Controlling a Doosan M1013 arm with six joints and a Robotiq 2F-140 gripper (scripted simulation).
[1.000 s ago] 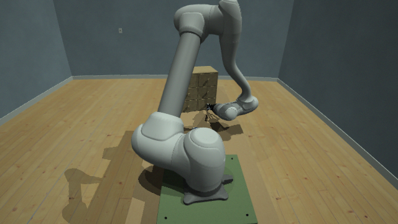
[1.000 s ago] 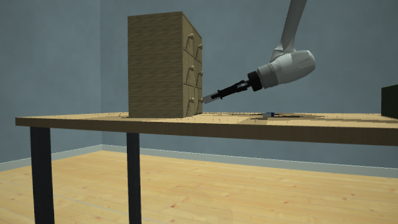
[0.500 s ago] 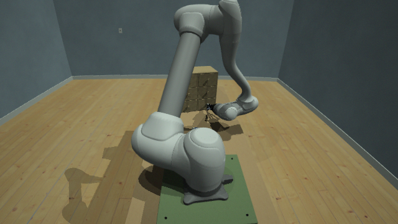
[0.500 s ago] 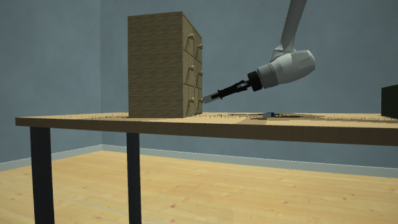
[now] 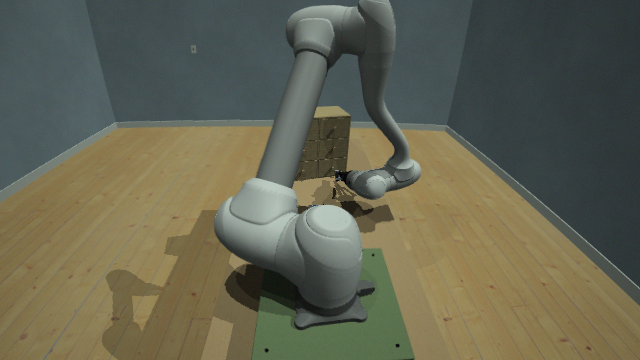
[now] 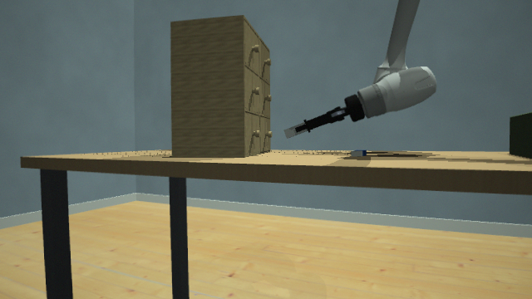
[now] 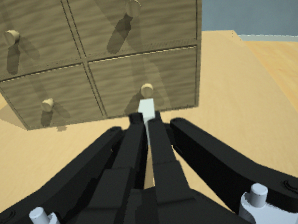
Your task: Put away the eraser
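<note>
The small wooden chest (image 5: 331, 144) (image 6: 208, 83) (image 7: 100, 30) stands on the table (image 6: 291, 168); all the drawers that show are pushed in. The eraser (image 6: 358, 153), small and white with a blue end, lies flat on the table to the right of the chest. My gripper (image 5: 340, 176) (image 6: 291, 132) (image 7: 148, 109) is shut, with nothing between its fingers. It hangs above the table in front of the chest, tilted down, a short gap from the front. In the wrist view its tips point at the knob (image 7: 147, 87) of the bottom right drawer.
A dark box (image 6: 520, 134) stands at the table's right end. The arm's base sits on a green plate (image 5: 385, 310). The upper arm hides the chest's left half in the top view.
</note>
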